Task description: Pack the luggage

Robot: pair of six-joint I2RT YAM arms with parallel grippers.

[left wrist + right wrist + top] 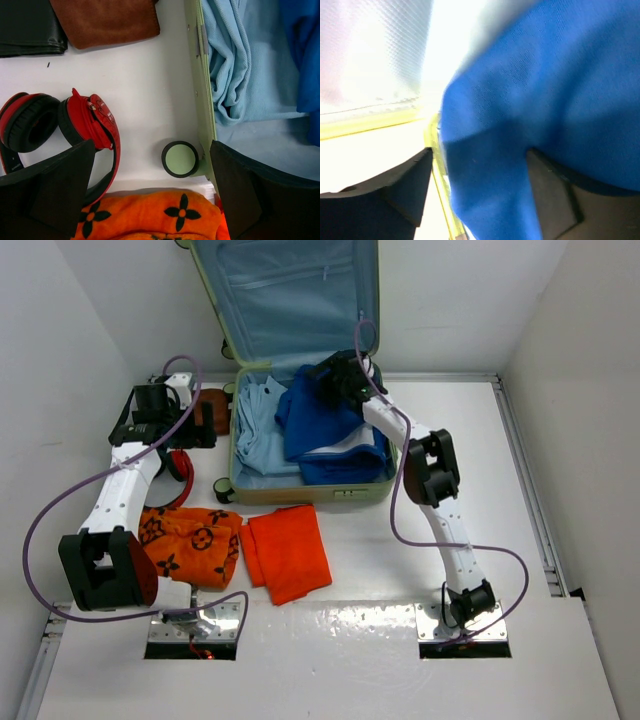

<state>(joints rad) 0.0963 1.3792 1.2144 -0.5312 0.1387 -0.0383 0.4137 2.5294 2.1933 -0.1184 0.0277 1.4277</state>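
Observation:
The pale green luggage [238, 478] lies open, its blue-lined lid [285, 290] upright at the back. A light blue garment [258, 430] and a dark blue garment [325, 435] lie in it. My right gripper [332, 375] is at the back of the luggage on the dark blue garment [545, 75]. Its jaws [479, 160] stand wide apart with the cloth between them, beside the rim [370, 125]. My left gripper [200, 425] is open and empty [152, 150] above the table, left of the luggage wall [200, 85] and a wheel [180, 159].
Red headphones [180, 470] [90, 125], a brown cloth [213, 405] [107, 20] and a black item [27, 27] lie left of the luggage. An orange patterned cloth [190, 540] [150, 215] and a plain orange towel [288, 550] lie in front of it.

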